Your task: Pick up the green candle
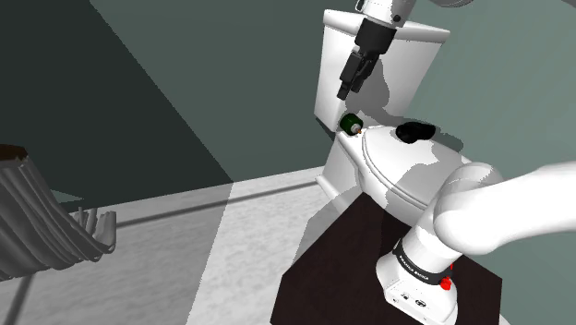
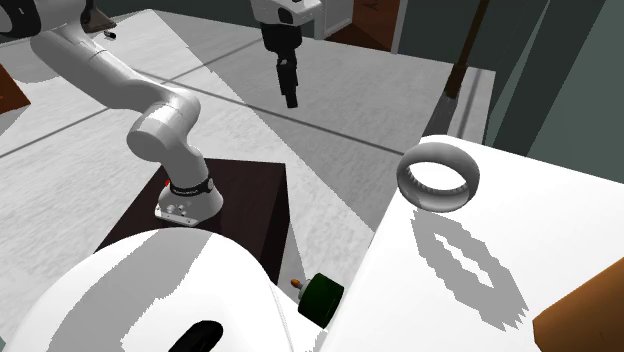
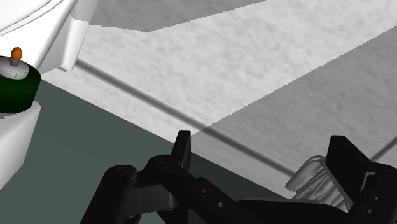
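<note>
Approaching, whole arm: the white arm (image 1: 498, 208) carries the gripper (image 1: 343, 90) above the green candle (image 1: 350, 124) and clear of it. A good approach would lower the hand straight down rather than sweeping in sideways.
Candle's place: it rests on the white toilet (image 1: 406, 180), in the narrow spot between the tank and the closed lid. It lies on its side.
Wrist alignment: in the wrist view the candle (image 3: 16, 83) sits well off to one side of the gripper (image 3: 264, 156), not between its fingers. The hand should be centred over the candle before it drops.
Fingers: the two black fingers (image 3: 183, 149) stand spread apart with nothing between them. That spread is best kept until they straddle the candle's round body. They should then close on the green sides, not on the small orange tip (image 3: 17, 52).
Clearance: the tank wall is just behind the candle and the lid just in front, so the jaws probably need to line up along the gap and not across it.
Toilets: one.
Arms: one.
Stands: one dark box (image 1: 323, 268).
Grey rings: one (image 2: 440, 197), on the tank top.
Black objects: one (image 1: 415, 132), on the lid, near the candle but apart from it.
Green candles: one.
Orange tips: one.
</note>
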